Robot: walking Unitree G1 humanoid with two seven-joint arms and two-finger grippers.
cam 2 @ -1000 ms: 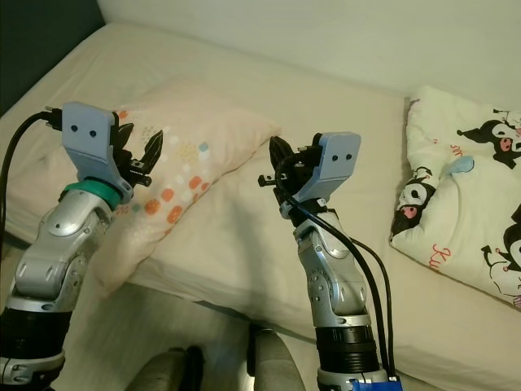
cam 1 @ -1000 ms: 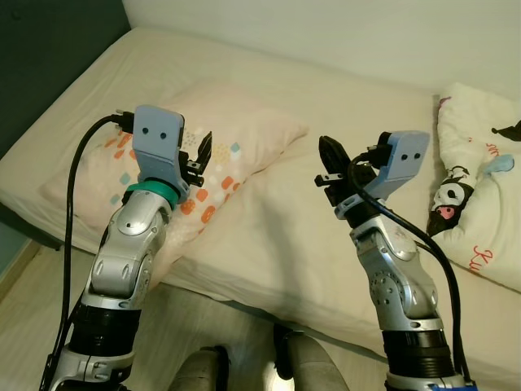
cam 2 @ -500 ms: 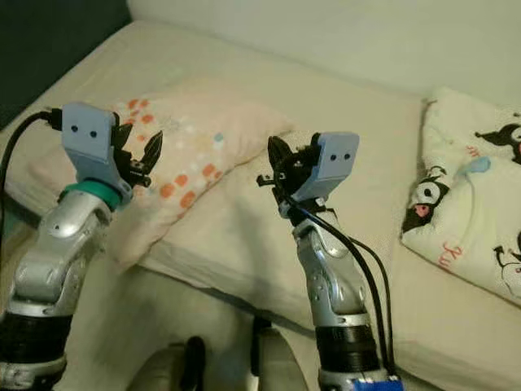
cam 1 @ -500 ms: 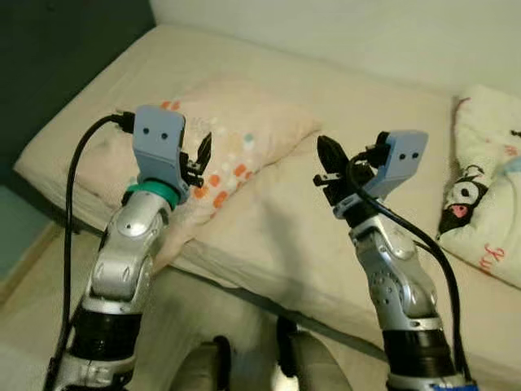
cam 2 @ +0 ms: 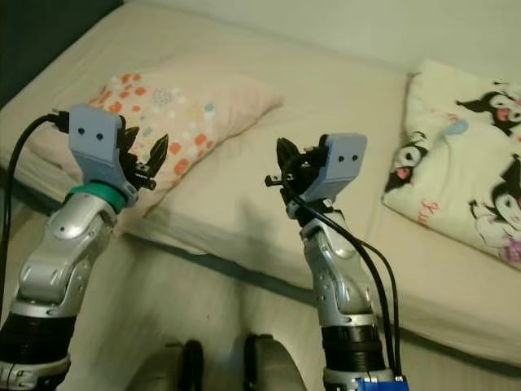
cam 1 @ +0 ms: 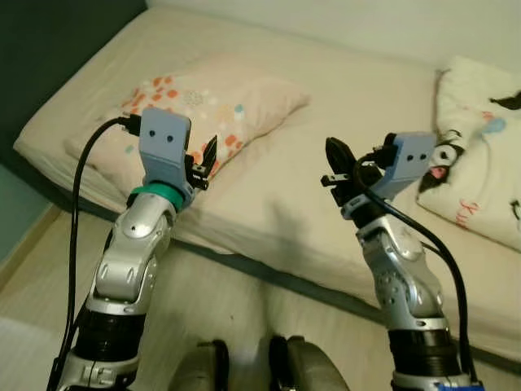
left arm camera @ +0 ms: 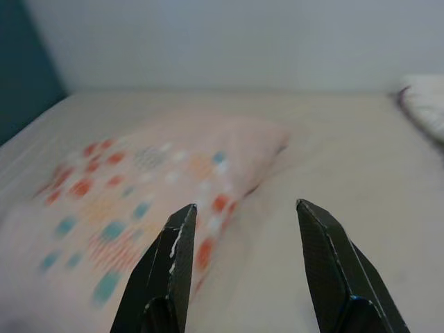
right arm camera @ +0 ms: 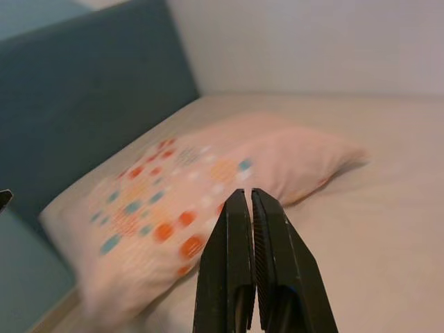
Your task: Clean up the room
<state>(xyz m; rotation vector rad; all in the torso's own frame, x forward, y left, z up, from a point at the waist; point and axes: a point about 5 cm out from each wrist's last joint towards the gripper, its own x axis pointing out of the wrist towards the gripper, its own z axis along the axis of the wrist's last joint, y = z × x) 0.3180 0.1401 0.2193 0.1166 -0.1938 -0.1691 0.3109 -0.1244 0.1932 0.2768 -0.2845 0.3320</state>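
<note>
Pink dotted pillow (cam 1: 213, 106) flat on bed's left; cartoon-print white quilt (cam 2: 464, 179) bunched at right.

Beige bed (cam 1: 342, 212) against white wall (cam 2: 342, 24); dark teal headboard (right arm camera: 83, 104); pale floor (cam 1: 220, 309).

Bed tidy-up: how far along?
Done: nothing visibly tidied yet. The spotted pillow lies askew near the bed edge; the cartoon blanket is bunched at the other end. In hand: nothing; left hand open, right hand shut, both raised and empty. Left: pillow and blanket.
</note>
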